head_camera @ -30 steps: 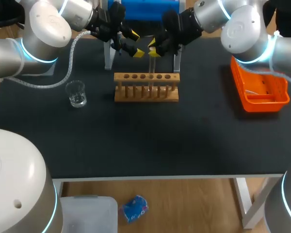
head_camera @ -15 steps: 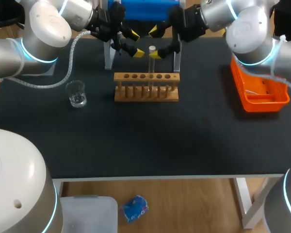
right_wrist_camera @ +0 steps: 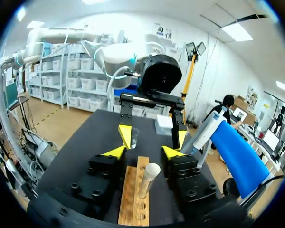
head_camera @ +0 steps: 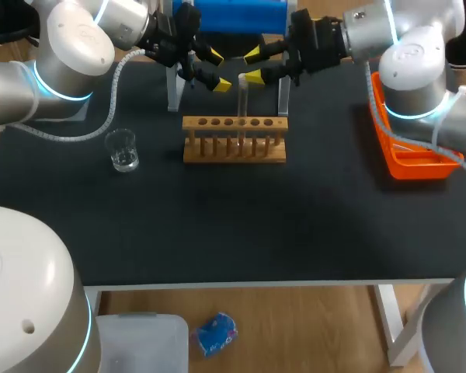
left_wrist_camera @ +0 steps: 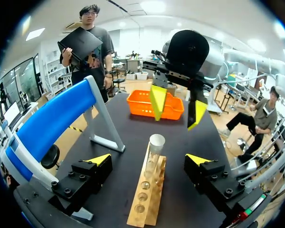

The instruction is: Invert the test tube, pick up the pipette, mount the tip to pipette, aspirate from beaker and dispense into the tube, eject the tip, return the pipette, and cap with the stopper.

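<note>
Black table [head_camera: 233, 225] bore the test tube [head_camera: 242, 105], upright in a wooden rack [head_camera: 234, 148]. My left gripper [head_camera: 219, 70] and right gripper [head_camera: 253, 65] hung open beside its top, neither touching it. Off to the left stood the beaker [head_camera: 123, 150]; the orange basket [head_camera: 416, 162] lay far right.

rack [head_camera: 234, 149]: pale wood, matt, smooth, frame centre
test tube [head_camera: 242, 97]: clear, glossy; glass or plastic unclear
beaker [head_camera: 123, 151]: clear, glossy, left of centre
basket [head_camera: 423, 166]: orange plastic, slight sheen, right edge
table top [head_camera: 217, 225]: black, matt
</note>
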You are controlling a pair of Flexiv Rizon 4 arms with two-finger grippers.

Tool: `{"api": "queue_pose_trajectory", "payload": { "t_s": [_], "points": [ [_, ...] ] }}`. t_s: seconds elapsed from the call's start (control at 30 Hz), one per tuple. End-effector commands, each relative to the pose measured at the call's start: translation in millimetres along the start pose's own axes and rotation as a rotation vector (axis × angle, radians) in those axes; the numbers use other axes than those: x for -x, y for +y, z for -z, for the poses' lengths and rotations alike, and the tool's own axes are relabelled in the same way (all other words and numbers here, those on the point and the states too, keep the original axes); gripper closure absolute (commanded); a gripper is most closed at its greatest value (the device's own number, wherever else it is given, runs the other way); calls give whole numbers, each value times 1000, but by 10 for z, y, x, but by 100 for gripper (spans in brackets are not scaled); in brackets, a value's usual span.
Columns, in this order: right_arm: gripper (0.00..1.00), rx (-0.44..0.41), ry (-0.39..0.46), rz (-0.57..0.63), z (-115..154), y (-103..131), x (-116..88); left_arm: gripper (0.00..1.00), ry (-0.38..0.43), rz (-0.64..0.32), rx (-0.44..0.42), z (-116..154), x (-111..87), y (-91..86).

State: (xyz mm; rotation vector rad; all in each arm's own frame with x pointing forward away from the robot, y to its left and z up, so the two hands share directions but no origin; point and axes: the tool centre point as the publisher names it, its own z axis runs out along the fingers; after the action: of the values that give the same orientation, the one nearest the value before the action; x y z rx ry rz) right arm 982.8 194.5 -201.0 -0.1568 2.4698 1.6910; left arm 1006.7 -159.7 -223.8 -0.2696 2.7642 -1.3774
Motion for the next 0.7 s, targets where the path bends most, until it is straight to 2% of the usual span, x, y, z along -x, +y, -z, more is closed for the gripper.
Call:
{"api": "queue_pose_trajectory", "payload": {
  "t_s": [0.03,0.4,0.7],
  "points": [
    [100,61,-1,-4,-15,-41,-13,0,5,1,4,11,9,-7],
    [100,191,29,-53,-72,-37,-25,0,5,1,4,11,9,-7],
    [100,242,53,-76,-143,-35,23,0,5,1,4,11,9,-7]
  ]
}}
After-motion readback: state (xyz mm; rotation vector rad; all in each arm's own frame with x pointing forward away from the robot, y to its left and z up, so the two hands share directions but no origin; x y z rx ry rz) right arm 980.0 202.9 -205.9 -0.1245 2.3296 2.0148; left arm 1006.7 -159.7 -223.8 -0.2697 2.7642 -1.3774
